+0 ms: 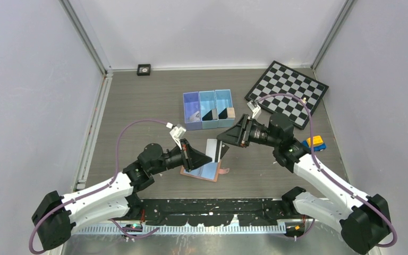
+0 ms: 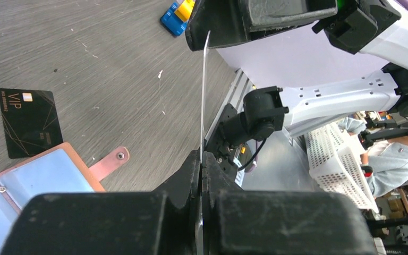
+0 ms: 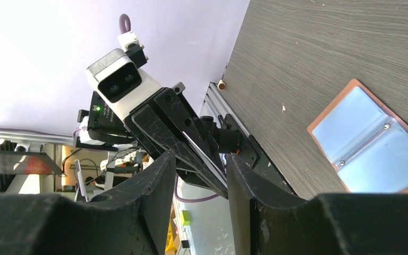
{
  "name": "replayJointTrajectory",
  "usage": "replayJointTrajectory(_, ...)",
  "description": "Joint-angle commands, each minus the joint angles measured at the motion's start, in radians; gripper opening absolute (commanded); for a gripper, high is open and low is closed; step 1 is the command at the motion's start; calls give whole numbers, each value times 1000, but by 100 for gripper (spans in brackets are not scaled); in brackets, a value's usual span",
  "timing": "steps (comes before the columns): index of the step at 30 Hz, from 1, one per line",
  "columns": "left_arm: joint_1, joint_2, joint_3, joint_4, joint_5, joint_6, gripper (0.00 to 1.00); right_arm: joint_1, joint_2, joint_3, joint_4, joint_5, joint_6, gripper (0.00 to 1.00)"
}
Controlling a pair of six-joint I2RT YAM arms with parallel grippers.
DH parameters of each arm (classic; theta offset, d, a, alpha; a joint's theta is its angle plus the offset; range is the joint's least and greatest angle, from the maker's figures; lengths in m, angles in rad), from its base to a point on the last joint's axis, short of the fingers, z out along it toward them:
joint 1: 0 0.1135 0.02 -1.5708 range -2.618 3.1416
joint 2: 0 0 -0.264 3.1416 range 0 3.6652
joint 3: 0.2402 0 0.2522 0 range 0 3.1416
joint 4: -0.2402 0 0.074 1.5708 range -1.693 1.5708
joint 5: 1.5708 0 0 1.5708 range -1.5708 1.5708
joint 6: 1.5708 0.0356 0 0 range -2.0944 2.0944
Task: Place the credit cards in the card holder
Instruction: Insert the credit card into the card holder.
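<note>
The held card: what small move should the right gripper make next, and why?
Probably close the right gripper on the free end of the card: its jaws stand open around it, while the left gripper is shut on the other end, for a handover.

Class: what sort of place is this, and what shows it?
Probably a robotics lab test cell. Plain pale walls enclose the table, a checkerboard calibration board lies at the back right, and the left wrist view shows a person seated beyond.

Card holder point(image 2: 42, 172) is cut off at left wrist view's edge.
</note>
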Motion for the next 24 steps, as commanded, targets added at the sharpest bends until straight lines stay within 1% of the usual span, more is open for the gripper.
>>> replayJointTrajectory(1, -2, -8, -14, 118, -42, -46, 0, 34, 31, -3, 155, -44, 49, 44)
replayJointTrajectory(5, -1, -3, -33, 161, -64, -67, 0, 64, 52, -15, 173, -48, 52, 42)
replayJointTrajectory(12, -1, 13, -51, 198, -98, -91, 0, 87, 71, -77, 214, -17, 80, 27)
replayJointTrajectory(16, -1, 11, -55, 180, -110, -95, 0, 87, 68, -105, 229, 1, 94, 20)
replayJointTrajectory(18, -1, 10, -57, 161, -129, -100, 0, 87, 68, -120, 243, 6, 105, 13)
replayJointTrajectory(20, 0, 9, -51, 120, -156, -104, 0, 87, 69, -137, 257, 16, 118, 2)
replayJointTrajectory(21, 1, 9, -43, 80, -174, -103, 7, 87, 67, -144, 261, 30, 123, 0)
replayJointTrajectory(22, 2, 8, -31, 28, -193, -102, 16, 87, 65, -152, 258, 41, 128, 1)
replayJointTrajectory(23, 5, 7, -17, -38, -210, -98, 28, 87, 59, -157, 234, 69, 130, 1)
replayJointTrajectory(24, 10, 5, -5, -100, -227, -92, 42, 87, 53, -160, 196, 116, 128, 0)
